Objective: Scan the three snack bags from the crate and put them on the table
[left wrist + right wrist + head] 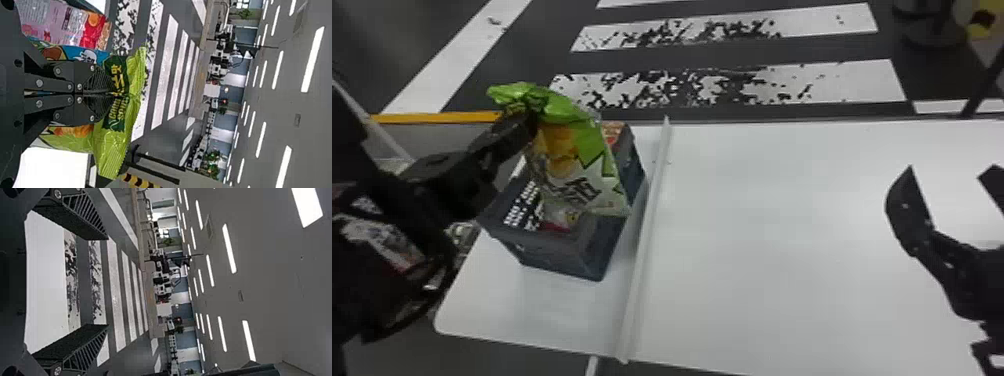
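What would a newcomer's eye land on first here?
Most likely the bright green-topped snack bag, pinched near its top by the left pincer at the dark crate on the left of the white table. After that, the right pincer, spread wide open at the right side of the head view.

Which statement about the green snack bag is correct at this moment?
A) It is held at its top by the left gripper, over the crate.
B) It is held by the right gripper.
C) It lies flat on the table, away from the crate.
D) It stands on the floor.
A: the left gripper is closed on the top of the green snack bag, whose lower part hangs at the crate.
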Motion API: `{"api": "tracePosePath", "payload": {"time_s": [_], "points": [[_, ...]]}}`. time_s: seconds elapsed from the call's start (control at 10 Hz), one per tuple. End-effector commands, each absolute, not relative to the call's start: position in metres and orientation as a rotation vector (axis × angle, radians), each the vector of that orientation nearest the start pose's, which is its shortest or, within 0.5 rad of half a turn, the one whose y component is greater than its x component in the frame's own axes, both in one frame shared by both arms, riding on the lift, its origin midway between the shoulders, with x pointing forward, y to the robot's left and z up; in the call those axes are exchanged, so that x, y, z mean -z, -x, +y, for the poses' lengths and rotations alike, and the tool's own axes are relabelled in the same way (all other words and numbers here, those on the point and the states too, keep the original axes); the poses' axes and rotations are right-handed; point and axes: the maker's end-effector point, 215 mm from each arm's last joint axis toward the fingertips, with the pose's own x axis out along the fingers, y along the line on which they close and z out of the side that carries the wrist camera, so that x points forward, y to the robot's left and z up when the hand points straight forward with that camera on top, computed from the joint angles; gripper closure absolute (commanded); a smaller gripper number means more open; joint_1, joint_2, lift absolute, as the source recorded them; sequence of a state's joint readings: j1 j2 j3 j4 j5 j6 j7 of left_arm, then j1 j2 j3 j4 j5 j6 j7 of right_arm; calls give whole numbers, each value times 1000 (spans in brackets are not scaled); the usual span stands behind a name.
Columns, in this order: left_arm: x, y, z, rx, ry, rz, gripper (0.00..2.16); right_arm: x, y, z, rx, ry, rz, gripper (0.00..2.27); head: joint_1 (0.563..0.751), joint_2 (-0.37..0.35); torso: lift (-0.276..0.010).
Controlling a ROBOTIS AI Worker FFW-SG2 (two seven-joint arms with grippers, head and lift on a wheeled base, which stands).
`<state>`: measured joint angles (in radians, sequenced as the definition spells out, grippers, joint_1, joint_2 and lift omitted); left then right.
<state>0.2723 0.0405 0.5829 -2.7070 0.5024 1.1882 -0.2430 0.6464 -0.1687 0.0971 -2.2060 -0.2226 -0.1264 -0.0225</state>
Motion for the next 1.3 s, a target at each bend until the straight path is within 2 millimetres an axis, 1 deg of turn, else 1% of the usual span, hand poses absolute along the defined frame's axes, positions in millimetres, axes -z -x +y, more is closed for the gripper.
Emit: {"api": "tracePosePath", "payload": {"time_s": [0.0,0.2,0.3,0.4,0.5,0.6,0.7,0.8,0.9,1.0,1.2], "points": [[196,-421,296,136,229,235,2142,279,-400,-190,-141,-157,-84,87,695,179,-94],[204,-425,262,211,244,258,2142,276,-398,-189,-142,-159,-88,87,695,145,-94],[211,-427,243,242,237,278,2142,276,-398,-189,-142,-159,-87,87,695,121,-94],[223,-428,222,288,247,311,2142,276,-398,-190,-141,-158,-87,87,695,95,-94],[239,-429,204,321,260,347,2142,276,-398,-191,-140,-157,-87,87,695,65,-94],[263,-432,183,359,280,401,2138,276,-398,-192,-137,-156,-88,87,695,51,-94],[286,-433,160,406,306,457,2142,275,-399,-194,-133,-154,-91,87,695,20,-94],[315,-433,138,448,322,526,2142,274,-399,-197,-129,-153,-96,87,695,-16,-94],[340,-427,115,497,346,599,2142,275,-400,-201,-122,-154,-99,87,695,-52,-94],[352,-423,94,539,357,637,2142,275,-400,-204,-116,-156,-99,87,695,-73,-94],[367,-412,61,614,371,684,2142,275,-400,-205,-113,-158,-102,87,695,-151,-94]]}}
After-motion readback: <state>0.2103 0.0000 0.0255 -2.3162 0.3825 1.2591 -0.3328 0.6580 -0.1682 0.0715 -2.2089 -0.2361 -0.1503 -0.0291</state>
